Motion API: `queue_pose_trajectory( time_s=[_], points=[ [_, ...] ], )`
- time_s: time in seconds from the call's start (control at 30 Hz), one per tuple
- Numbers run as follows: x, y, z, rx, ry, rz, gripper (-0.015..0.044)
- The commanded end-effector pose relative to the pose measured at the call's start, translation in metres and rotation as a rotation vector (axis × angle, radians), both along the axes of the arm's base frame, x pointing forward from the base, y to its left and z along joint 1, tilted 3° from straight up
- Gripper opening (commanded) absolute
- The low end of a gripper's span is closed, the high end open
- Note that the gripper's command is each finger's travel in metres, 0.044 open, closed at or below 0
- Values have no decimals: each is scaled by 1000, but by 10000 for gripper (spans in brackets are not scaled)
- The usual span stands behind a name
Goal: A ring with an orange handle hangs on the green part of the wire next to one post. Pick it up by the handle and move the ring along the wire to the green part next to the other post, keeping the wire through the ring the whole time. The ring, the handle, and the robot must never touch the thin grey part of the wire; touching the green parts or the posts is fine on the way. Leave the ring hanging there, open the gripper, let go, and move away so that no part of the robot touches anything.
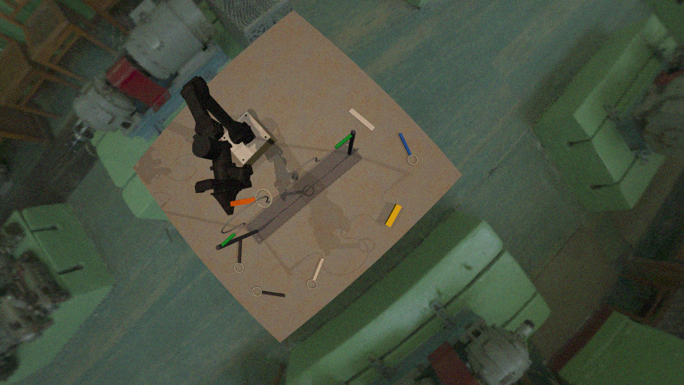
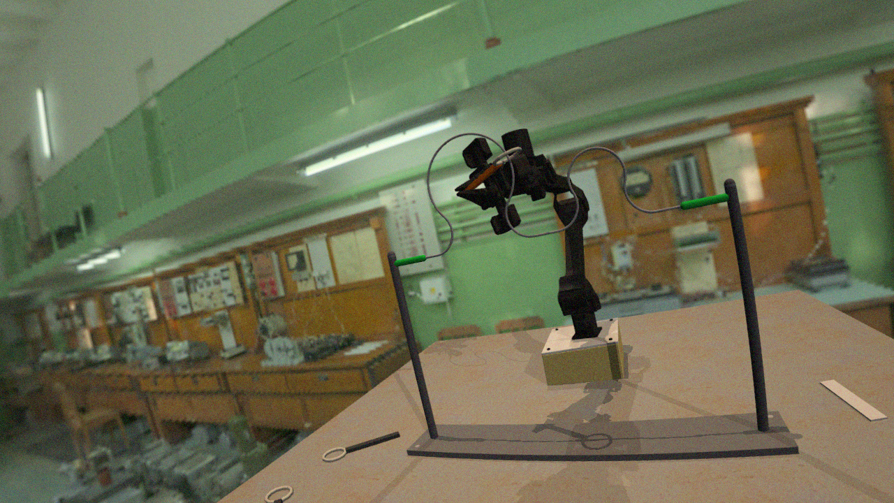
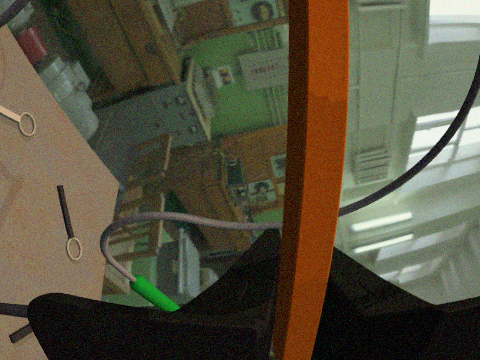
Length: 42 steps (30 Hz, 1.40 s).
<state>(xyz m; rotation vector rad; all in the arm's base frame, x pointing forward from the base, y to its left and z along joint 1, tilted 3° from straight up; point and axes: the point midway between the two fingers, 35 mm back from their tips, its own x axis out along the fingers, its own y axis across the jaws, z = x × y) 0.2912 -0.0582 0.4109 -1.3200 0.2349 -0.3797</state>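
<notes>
The orange handle [image 1: 242,201] [image 2: 483,178] [image 3: 317,150] is being gripped by the closed gripper [image 1: 231,206] [image 2: 460,191] [image 3: 286,242]. The ring [image 1: 263,198] [image 2: 511,151] is being held high at the grey wire [image 1: 230,217] [image 2: 429,181] [image 3: 200,220], beside the big loop; contact cannot be judged. Picking up is apparently done; reaching the other green part, releasing and withdrawing are being left. Loose wands are being supported by the brown tabletop [image 1: 296,62] [image 2: 500,388] [image 3: 30,165], inside a green-walled workshop.
</notes>
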Motion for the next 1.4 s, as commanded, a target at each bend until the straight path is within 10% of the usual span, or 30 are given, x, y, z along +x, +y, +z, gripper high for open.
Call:
queue_pose_trajectory(
  time_s=[0.0, 1.37],
  points=[
    [-3, -1, 2, -50, -12, -5, -150],
    [-4, -1, 15, -559, -68, -34, -150]
  ],
)
